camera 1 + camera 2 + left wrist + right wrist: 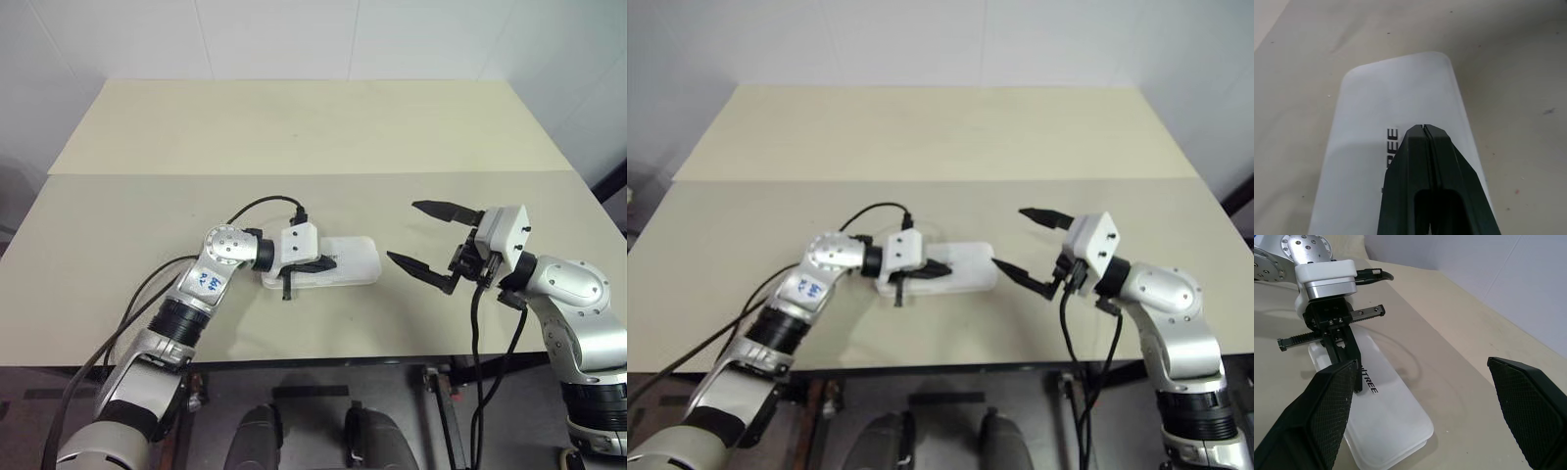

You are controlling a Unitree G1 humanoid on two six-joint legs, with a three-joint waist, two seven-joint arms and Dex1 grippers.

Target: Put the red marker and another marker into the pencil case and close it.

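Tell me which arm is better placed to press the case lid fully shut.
Left. The left gripper is shut, its tips over the lid of the case by the lettering. The right gripper hangs open beside the case, off to its right and clear of it, so it would likely have farther to travel.
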